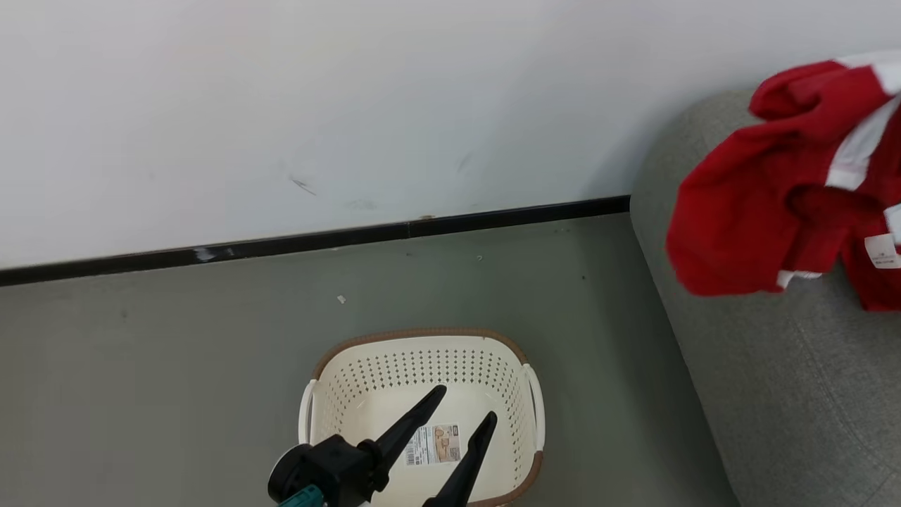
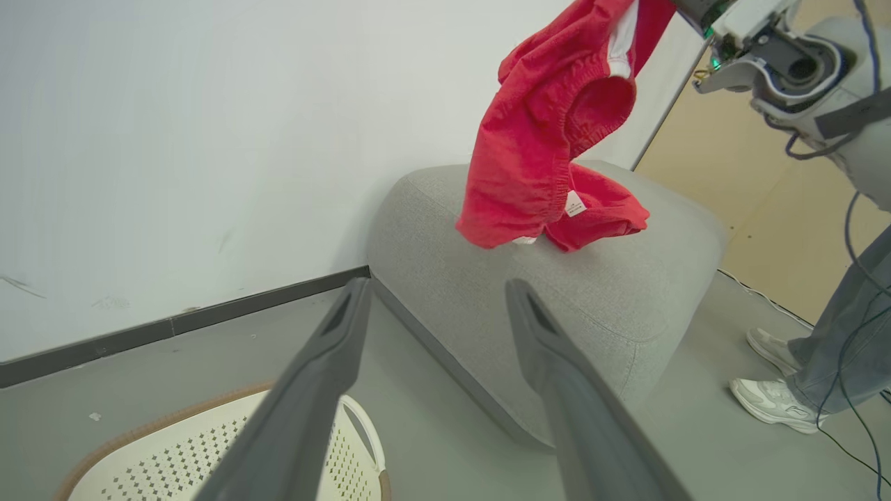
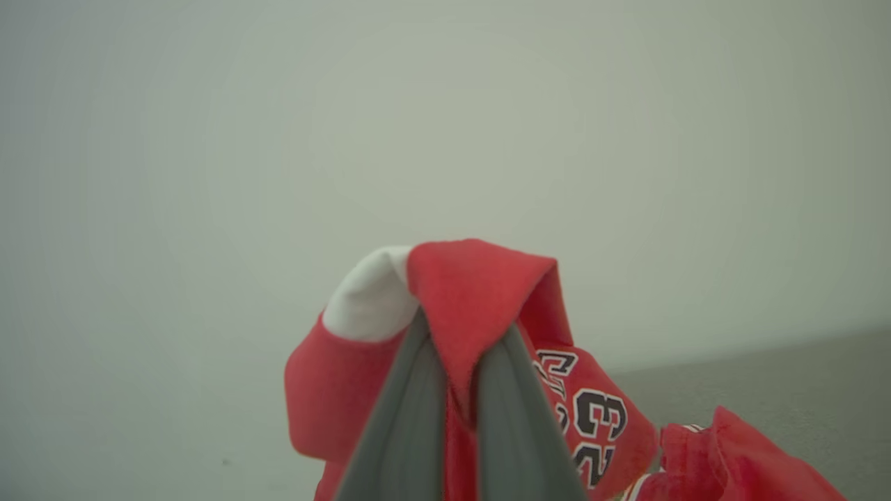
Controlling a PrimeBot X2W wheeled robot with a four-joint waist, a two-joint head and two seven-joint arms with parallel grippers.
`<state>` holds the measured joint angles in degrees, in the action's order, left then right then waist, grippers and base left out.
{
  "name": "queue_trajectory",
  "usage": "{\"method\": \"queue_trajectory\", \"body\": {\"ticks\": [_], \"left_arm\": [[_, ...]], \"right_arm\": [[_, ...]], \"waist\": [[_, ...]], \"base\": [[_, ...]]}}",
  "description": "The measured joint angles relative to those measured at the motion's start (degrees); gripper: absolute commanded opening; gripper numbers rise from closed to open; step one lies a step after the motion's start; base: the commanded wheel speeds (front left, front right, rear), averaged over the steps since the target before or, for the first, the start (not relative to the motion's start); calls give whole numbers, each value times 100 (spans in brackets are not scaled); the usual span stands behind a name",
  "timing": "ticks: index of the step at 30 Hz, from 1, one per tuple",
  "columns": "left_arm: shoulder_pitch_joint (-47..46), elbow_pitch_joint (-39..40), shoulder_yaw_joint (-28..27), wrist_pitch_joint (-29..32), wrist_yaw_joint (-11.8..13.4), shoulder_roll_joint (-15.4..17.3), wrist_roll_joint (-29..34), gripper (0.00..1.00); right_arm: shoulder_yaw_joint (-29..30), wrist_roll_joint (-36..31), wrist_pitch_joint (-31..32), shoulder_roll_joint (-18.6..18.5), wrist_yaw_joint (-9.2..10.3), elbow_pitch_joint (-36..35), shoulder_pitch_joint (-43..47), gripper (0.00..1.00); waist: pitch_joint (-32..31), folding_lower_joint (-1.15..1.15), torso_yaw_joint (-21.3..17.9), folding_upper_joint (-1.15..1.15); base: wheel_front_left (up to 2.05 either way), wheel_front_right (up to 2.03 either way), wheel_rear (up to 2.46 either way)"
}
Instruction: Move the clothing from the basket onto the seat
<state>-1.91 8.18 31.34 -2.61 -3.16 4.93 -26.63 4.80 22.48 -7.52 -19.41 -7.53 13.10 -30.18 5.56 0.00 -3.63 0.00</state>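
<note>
The clothing [image 2: 543, 139], red with white stripes, hangs over the seat [image 2: 592, 306], and its lower folds touch the grey cushion. In the right wrist view my right gripper [image 3: 465, 330] is shut on a red and white fold of the clothing [image 3: 480, 285], which bears dark lettering. The head view has the clothing [image 1: 767, 190] at the right edge, above the seat [image 1: 788, 394]. The cream basket [image 1: 394, 366] stands on the floor with only a label inside. My left gripper [image 1: 465, 403] hovers open over it, holding nothing; its fingers [image 2: 334, 362] frame the seat.
A white wall with a black skirting [image 1: 317, 243] runs behind the basket. Grey floor [image 1: 176, 366] lies to the left. A person's feet in white shoes [image 2: 773, 400] stand by the seat's far side, with cables trailing there. My right arm's pale wrist [image 2: 779, 56] is high at the right.
</note>
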Motion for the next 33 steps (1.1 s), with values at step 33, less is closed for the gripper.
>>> {"method": "queue_trajectory", "body": {"ticks": [33], "left_arm": [[-154,352,176,59,40,78,183,100]], "right_arm": [[2985,-984,666,-1376,3,1849,-4164,0]], "waist": [[1488,0,759,0]], "base": [[0,0,0]]}}
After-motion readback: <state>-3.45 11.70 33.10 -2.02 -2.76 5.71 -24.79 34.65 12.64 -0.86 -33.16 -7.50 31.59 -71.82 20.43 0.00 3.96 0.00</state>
